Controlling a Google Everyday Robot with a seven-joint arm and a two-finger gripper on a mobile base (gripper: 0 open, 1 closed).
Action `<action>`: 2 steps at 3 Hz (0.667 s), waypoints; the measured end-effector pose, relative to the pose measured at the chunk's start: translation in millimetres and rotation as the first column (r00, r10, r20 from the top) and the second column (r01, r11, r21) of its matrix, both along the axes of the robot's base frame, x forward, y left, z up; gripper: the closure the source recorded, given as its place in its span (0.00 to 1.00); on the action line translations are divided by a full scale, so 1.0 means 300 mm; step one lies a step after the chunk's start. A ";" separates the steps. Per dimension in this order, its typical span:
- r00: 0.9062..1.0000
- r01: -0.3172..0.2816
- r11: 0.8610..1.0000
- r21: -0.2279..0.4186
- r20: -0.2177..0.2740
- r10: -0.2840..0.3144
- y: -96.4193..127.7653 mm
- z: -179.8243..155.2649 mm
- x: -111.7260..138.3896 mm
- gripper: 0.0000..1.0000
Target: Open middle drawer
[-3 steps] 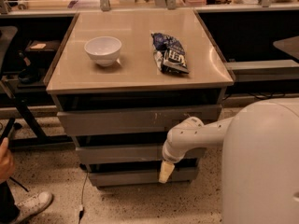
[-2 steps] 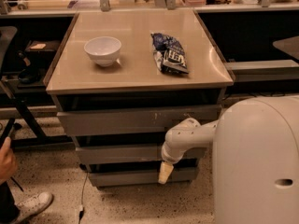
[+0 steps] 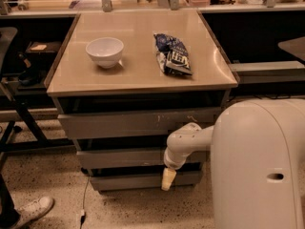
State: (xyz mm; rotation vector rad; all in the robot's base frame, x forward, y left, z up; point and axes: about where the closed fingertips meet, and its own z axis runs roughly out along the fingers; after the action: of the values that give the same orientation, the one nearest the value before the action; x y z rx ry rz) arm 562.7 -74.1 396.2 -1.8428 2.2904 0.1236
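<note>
While the claw (image 3: 167, 179) is hanging low at the right, before the bottom drawer (image 3: 128, 181), the middle drawer (image 3: 124, 157) is lying just above it and slightly farther, its long axis running left to right under the bench (image 3: 143, 78). Whether the claw is gaping or holding anything, I cannot tell.

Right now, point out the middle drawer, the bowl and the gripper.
middle drawer (image 3: 121, 158): camera view, centre of its flat front.
bowl (image 3: 105, 59): camera view, its outer wall.
gripper (image 3: 167, 179): camera view, pale tip, just below the middle drawer's front.
</note>
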 end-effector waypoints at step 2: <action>0.999 -0.006 1.000 0.008 -0.032 0.006 -0.003 0.023 -0.063 0.00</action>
State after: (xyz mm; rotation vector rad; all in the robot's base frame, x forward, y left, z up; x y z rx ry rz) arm 543.9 -75.1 403.1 -1.8574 2.3023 0.1633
